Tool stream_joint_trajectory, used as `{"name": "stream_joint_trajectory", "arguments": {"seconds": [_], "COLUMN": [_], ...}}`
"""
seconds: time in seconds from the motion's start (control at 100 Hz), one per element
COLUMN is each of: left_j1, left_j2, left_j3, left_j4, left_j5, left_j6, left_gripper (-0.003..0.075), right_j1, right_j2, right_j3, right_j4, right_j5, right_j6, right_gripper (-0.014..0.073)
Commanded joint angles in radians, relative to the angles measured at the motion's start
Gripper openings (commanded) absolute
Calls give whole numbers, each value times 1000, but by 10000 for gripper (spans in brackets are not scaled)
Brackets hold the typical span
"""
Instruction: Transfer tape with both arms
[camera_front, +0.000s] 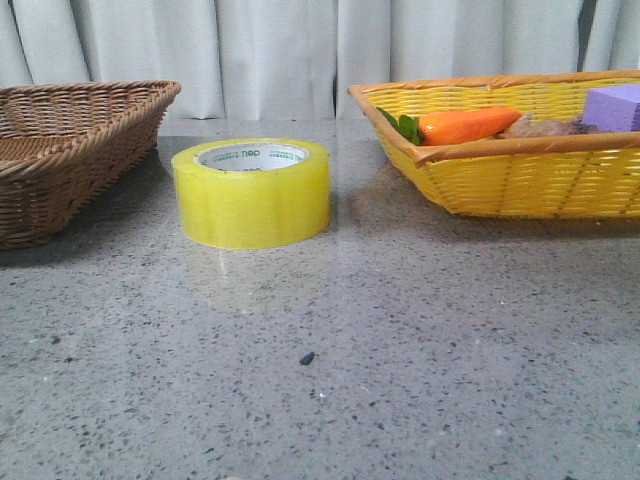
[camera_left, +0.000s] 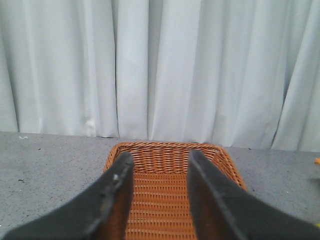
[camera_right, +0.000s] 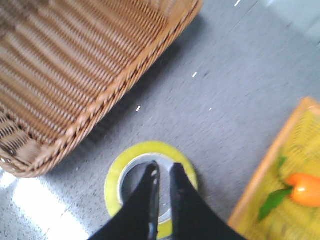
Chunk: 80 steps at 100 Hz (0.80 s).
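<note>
The tape (camera_front: 250, 195), a wide yellow roll with a white core and green lettering, lies flat on the grey table between two baskets. Neither gripper shows in the front view. In the right wrist view my right gripper (camera_right: 162, 167) hangs above the tape (camera_right: 114, 186), its tips over the core hole. Its jaws stand almost together with a thin gap and hold nothing. In the left wrist view my left gripper (camera_left: 159, 157) is open and empty above the brown basket (camera_left: 165, 150). The tape is out of that view.
The brown wicker basket (camera_front: 70, 150) stands at the left and shows in the right wrist view (camera_right: 75, 75). A yellow basket (camera_front: 520, 180) at the right holds an orange toy carrot (camera_front: 465, 125) and a purple block (camera_front: 612, 105). White curtains hang behind.
</note>
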Motion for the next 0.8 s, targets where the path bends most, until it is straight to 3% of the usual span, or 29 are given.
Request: {"name": "stream_joint_trajectory", "arguments": {"seconds": [0.0, 0.31, 0.59, 0.79], "left_j1": [-39, -340, -602, -699], "left_j2": [53, 317, 635, 840], "left_j3": [-78, -209, -344, -479], "left_j4": [-9, 3, 20, 20], "left_j5": [-13, -5, 3, 155], "left_j6": [-2, 2, 66, 147], "left_gripper": [272, 272, 274, 275], "right_j1": [-4, -4, -4, -4], "right_j2": [-116, -289, -500, -618], "right_j3": [-30, 2, 204, 340], "right_j4": [-45, -73, -99, -124], "right_j5": [-79, -252, -453, -469], "right_j6": [0, 0, 0, 0], "right_gripper": [-74, -74, -74, -74]}}
